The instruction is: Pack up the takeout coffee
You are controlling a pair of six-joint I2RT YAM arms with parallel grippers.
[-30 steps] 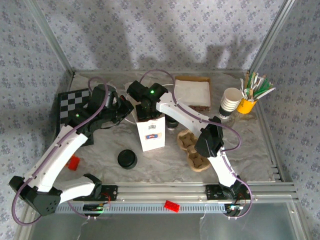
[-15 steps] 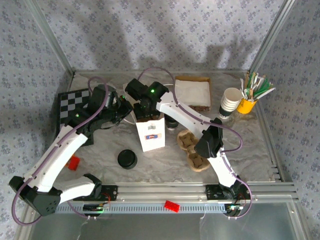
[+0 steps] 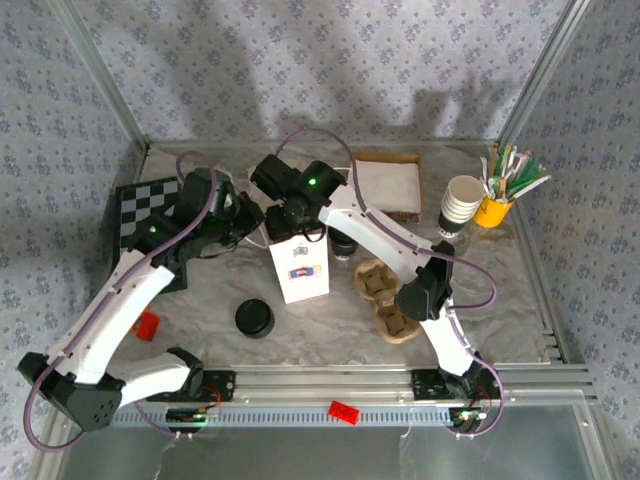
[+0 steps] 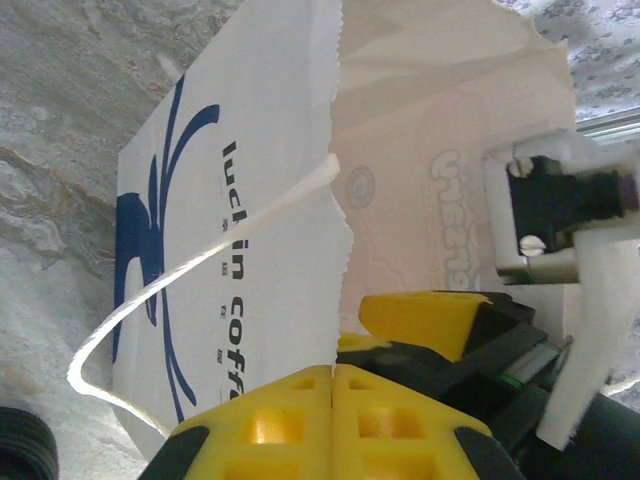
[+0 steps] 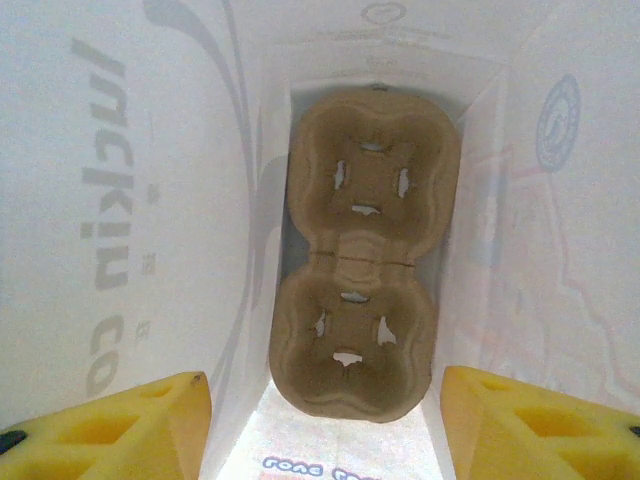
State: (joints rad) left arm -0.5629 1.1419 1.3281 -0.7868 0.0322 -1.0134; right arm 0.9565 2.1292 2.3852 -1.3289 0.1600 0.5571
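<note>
A white paper bag [image 3: 299,268] with blue print stands upright mid-table. My left gripper [image 4: 333,368] is shut on the serrated top edge of the bag [image 4: 250,200], at its left rim [image 3: 258,220]. My right gripper [image 5: 322,380] hangs open in the bag's mouth [image 3: 297,222], with nothing between its yellow fingers [image 5: 130,425]. A brown two-well cardboard cup carrier [image 5: 362,250] lies on the bag's floor below it. The takeout coffee [image 3: 345,246], dark on top, stands just right of the bag, partly hidden by the right arm.
A second cup carrier [image 3: 386,300] lies right of the bag. A loose black lid [image 3: 254,318] sits front left. A stack of white cups [image 3: 460,206] and a yellow straw holder [image 3: 493,210] stand back right, a napkin tray [image 3: 386,186] behind, a checkerboard [image 3: 140,208] on the left.
My right gripper's jaws have spread wider inside the bag's mouth and its elbow has swung slightly right. The bag has shifted a little to the left. The left gripper still holds the bag's edge.
</note>
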